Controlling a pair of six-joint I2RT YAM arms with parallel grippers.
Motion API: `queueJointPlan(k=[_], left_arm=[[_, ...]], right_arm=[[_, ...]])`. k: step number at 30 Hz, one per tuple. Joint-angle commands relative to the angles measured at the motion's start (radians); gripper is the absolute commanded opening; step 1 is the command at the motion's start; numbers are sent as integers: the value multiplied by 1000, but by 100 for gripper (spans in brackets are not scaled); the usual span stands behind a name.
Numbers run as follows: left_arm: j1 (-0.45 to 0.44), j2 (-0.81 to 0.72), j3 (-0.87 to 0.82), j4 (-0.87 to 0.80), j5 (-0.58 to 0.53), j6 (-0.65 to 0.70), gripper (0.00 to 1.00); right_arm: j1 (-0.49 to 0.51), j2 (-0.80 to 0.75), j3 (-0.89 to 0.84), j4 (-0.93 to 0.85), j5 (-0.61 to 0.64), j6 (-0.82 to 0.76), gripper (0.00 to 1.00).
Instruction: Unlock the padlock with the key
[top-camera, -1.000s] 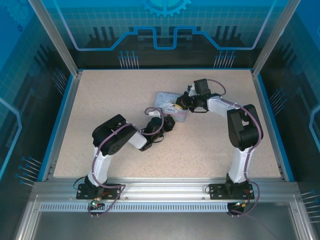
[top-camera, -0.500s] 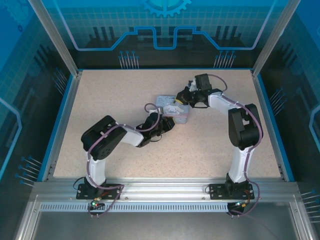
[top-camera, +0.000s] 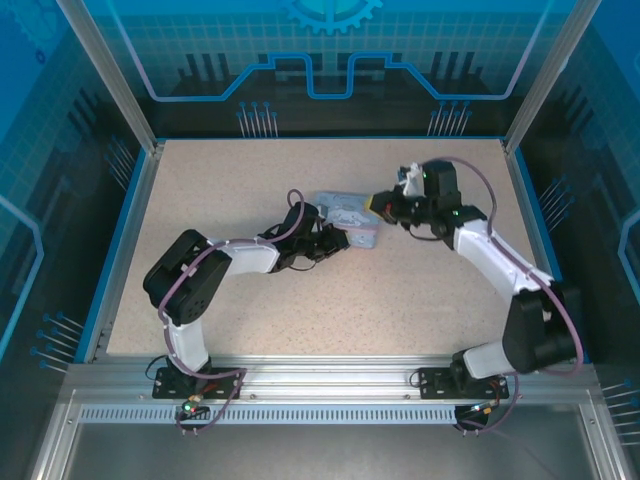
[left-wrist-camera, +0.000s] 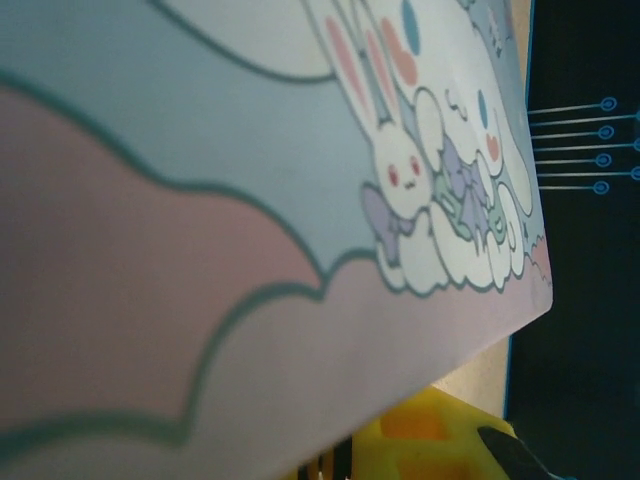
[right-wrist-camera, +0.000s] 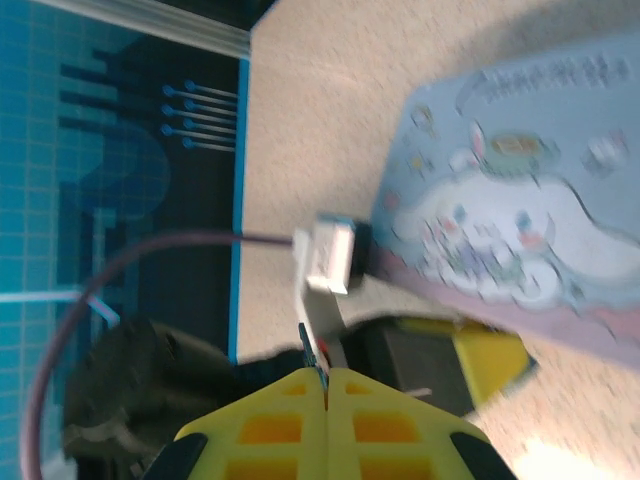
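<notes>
Tin (top-camera: 346, 212) still lidded, right gripper (top-camera: 377, 203) withdrawn rightward

From above, the fingertips of the left gripper (top-camera: 335, 238) were lost against the near edge of the tin (top-camera: 347, 212), so I couldn't tell how its jaws stood. Its wrist camera cut the tin off on three sides, blurred up close. The right wrist view was smeared; a thin sliver (right-wrist-camera: 312, 350) at the tips of the right gripper (right-wrist-camera: 326, 372) was too small to name.

High overhead view, wrist views hugging tin (left-wrist-camera: 200, 200)
</notes>
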Motion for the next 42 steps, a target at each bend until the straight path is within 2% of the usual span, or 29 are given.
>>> queueJointPlan(k=[1,5,9,15,20,31,37,42], left_arm=[[8,-26,49,-12,121,-58,0],[15,-25,58,6,178,-121,0],[24,-28,32,69,200,-207,0],[46,-20,-56,296,187,-371,0],[51,-34,-82,335,170,-386,0],[53,-189,-200,337,36,-423,0],[54,-208,-190,380,53,-442,0],[53,-200,-200,453,41,-484,0]], right_arm=[[-4,-101,-134,14,11,-10,0],[0,-189,-305,118,29,33,0],[2,-221,-398,182,35,63,0],[26,-225,-491,286,73,128,0],[43,-196,-490,332,80,145,0],[74,-176,-471,432,86,231,0],[93,-146,-446,468,77,248,0],[103,-161,-467,526,85,324,0]])
